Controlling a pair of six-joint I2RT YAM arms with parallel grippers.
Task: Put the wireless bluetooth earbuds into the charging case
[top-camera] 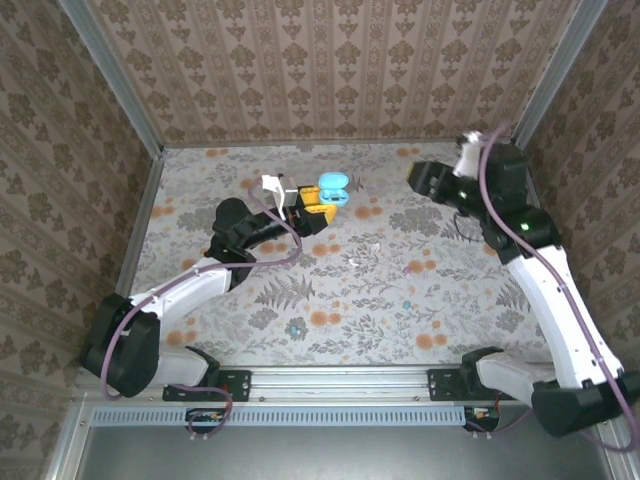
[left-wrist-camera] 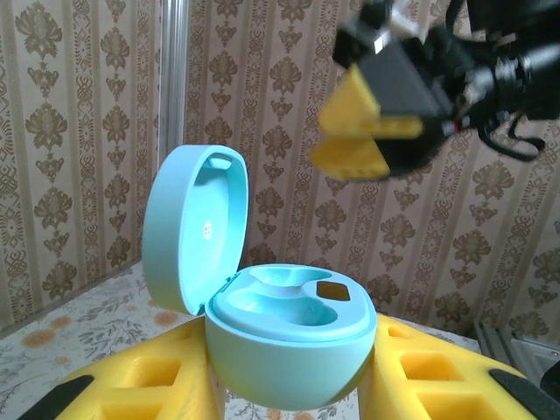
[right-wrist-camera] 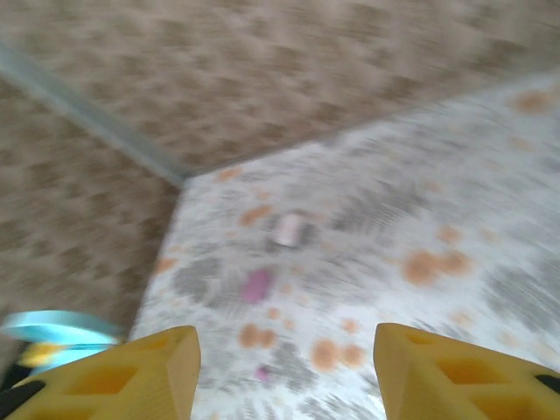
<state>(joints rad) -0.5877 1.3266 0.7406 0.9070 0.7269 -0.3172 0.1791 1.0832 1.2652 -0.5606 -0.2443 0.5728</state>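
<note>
From above. Clamped in the left gripper (top-camera: 318, 203): the teal charging case (top-camera: 333, 188), lid up, at the far middle of the table (top-camera: 200, 190). Well apart to the right, raised over the far right corner, the right gripper (top-camera: 418, 178). Loose on the patterned cloth nearer in, between the arms: a white earbud (top-camera: 375, 247) and a pink earbud (top-camera: 405, 269). Too small here to count, or to sort from the printed blossoms. Hence a risk of closing on bare cloth where a flower passes for a bud.

From the left wrist. Yellow fingers (left-wrist-camera: 131, 381) pressed against both sides of the case base, lid hinged open at left. Both wells apparently empty, with a dark square patch by the right well, nature unclear. Held low on a rounded shell, so liable to tilt or squirt free under a downward push. Beyond it, in the air, the right gripper, blurred, jaws hard to read from this side.

From the right wrist. Fingers (right-wrist-camera: 131, 376) wide apart, nothing between them. Everything smeared by blur. Ahead on the cloth, the white earbud and, nearer, the pink one. Nearer again, a pinkish dot (right-wrist-camera: 261, 374), bud or pattern impossible to say. At the left edge, a sliver of the teal lid. Bean-sized and smooth, so likely to roll or flick away if pinched off-centre. No teal bud surely made out, so a mismatched pick also possible.
</note>
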